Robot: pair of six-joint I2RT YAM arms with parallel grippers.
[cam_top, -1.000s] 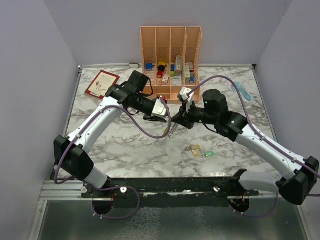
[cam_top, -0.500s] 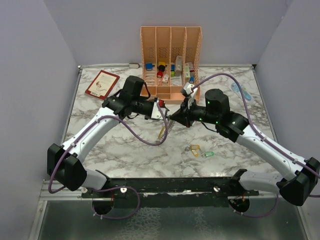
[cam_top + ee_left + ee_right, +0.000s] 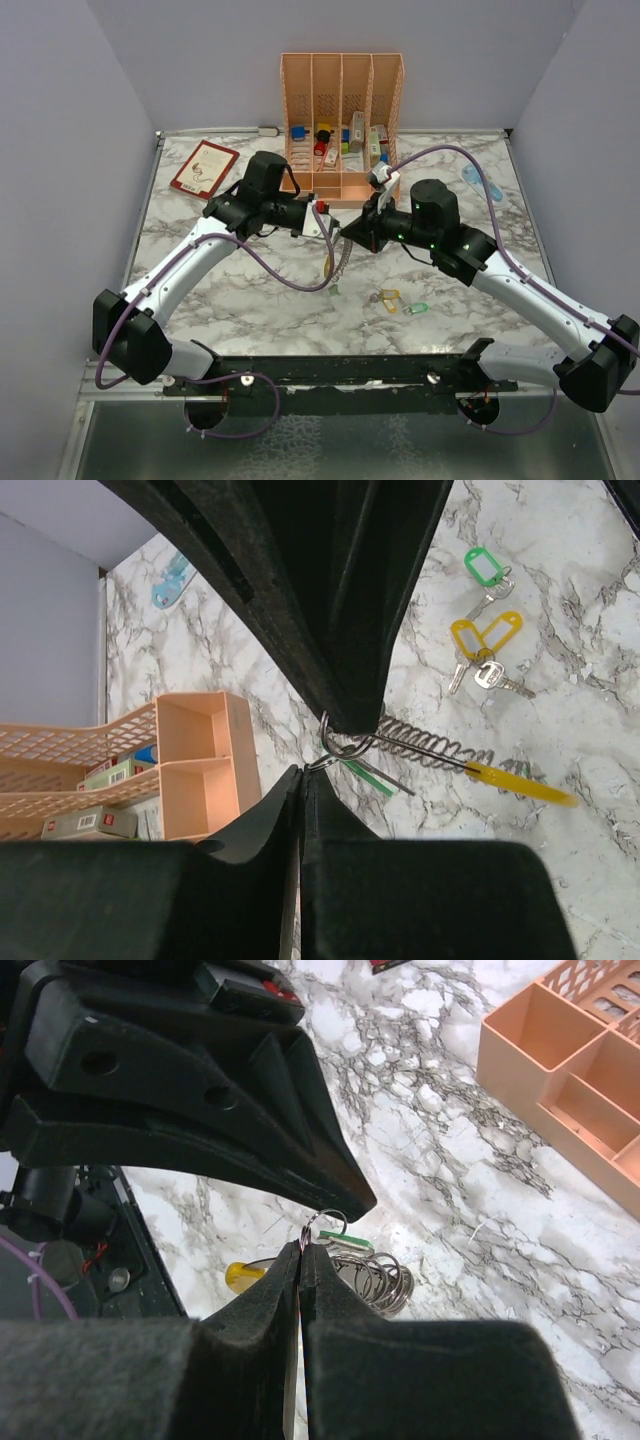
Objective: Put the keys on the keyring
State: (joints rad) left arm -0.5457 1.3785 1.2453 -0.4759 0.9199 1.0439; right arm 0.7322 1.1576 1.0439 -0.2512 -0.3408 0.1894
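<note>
The keyring (image 3: 333,748) is gripped by the right fingers, beside the clenched left fingers (image 3: 200,900). Keys (image 3: 388,297) are scattered on the table (image 3: 240,310), nearer.

The keyring (image 3: 333,746), a thin silver loop, sits at the right hand's (image 3: 302,1252) closed tips, just beside the left hand's (image 3: 302,776) tips. A green-headed key (image 3: 366,776), a wire coil (image 3: 420,748) and a yellow tag (image 3: 520,784) hang from it. Loose keys (image 3: 480,640), green- and yellow-headed, lie flat on the worktop (image 3: 560,540), apart from both hands.

White marble table (image 3: 250,290): orange organizer (image 3: 345,190), red booklet (image 3: 204,167), blue object (image 3: 483,181), loose green and yellow keys (image 3: 389,297).
</note>
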